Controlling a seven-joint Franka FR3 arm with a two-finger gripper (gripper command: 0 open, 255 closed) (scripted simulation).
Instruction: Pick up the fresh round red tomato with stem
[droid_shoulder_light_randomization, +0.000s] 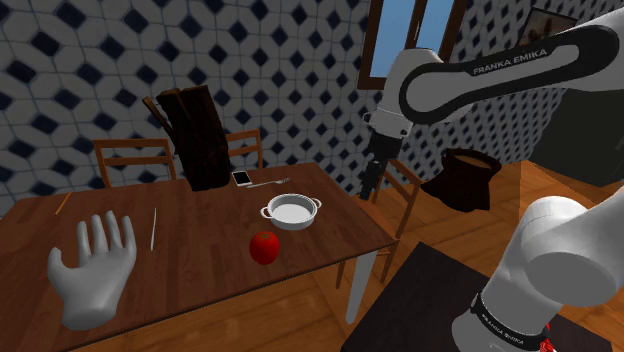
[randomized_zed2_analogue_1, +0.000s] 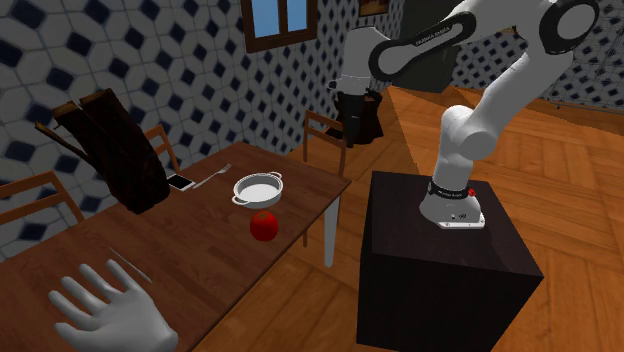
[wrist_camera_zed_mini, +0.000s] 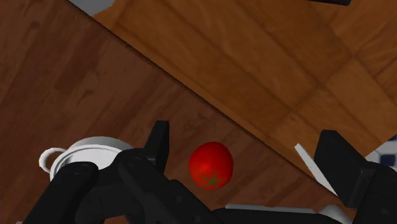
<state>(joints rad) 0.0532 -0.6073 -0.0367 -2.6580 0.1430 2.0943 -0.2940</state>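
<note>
The gripper (wrist_camera_zed_mini: 245, 137) hangs high above the table (wrist_camera_zed_mini: 63, 76), its fingers wide apart and holding nothing. The tomato (wrist_camera_zed_mini: 210, 165) lies on the table well below the gripper, seen between the two fingers and touching neither. A white pot (wrist_camera_zed_mini: 89, 153) stands near the tomato.

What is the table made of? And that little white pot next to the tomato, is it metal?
The table looks like wood: brown, with grain streaks and a soft sheen. The pot is drawn plain white, greyish inside, with two loop handles; it may be enamel or metal, but the look leaves that open.
</note>
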